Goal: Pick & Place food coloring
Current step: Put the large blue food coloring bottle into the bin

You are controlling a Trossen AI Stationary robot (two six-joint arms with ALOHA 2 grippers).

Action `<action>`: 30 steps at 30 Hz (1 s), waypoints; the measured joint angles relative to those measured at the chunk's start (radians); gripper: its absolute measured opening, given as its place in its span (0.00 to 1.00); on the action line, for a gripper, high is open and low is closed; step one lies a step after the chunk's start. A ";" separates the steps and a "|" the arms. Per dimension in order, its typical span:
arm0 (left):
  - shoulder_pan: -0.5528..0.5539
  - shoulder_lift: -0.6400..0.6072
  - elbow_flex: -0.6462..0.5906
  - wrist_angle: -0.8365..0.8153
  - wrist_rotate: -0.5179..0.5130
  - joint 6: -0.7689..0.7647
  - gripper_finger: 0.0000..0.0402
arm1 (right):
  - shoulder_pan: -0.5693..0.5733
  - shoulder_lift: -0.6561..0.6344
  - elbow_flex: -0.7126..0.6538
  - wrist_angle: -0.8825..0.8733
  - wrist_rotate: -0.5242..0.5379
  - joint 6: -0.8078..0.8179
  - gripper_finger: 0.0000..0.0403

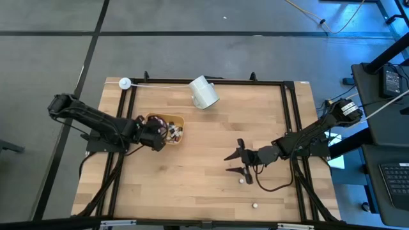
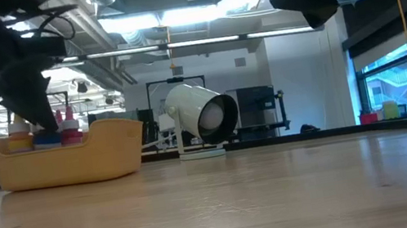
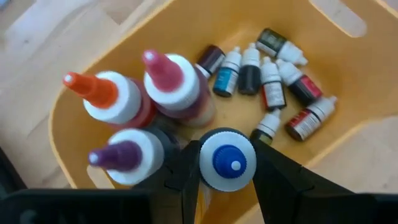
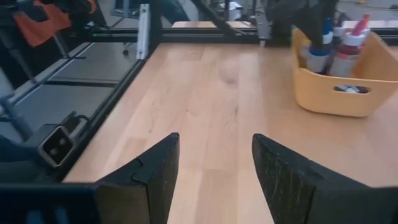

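A: Where's the blue-cap bottle (image 3: pixel 227 165)?
B: Upright in the tray (image 1: pixel 179 120), between the left gripper (image 3: pixel 227 180) fingers, cap facing the wrist camera. Touching? Can't tell.
A: The right gripper (image 4: pixel 214 168)?
B: Open, empty, at the tray's four o'clock.

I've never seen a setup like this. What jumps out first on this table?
Probably the yellow tray on the table's left half, packed with bottles: tall ones with orange, pink, purple and blue tips, plus a heap of tiny food coloring bottles. The left gripper is down in it, jaws either side of the blue-tipped bottle. Next comes the white lamp, standing on its base near the table's far edge.
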 joint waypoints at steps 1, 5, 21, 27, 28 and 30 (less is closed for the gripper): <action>0.008 0.005 0.000 0.001 -0.006 0.005 0.29 | 0.000 0.000 0.000 0.000 0.013 0.000 0.51; 0.023 0.014 0.000 -0.002 -0.034 0.006 0.30 | 0.000 0.000 0.000 0.000 0.049 0.000 0.51; 0.023 0.011 0.026 -0.010 0.031 0.055 0.49 | 0.000 0.000 0.000 -0.003 0.048 0.003 0.51; 0.023 -0.023 0.092 -0.014 -0.027 0.125 0.50 | 0.000 0.000 0.000 -0.007 0.048 0.003 0.51; 0.023 -0.032 0.103 -0.013 -0.034 0.140 0.50 | 0.000 0.000 0.000 -0.008 0.048 0.003 0.51; 0.022 -0.044 0.125 -0.008 -0.049 0.158 0.50 | 0.001 0.000 0.000 -0.009 0.048 0.003 0.51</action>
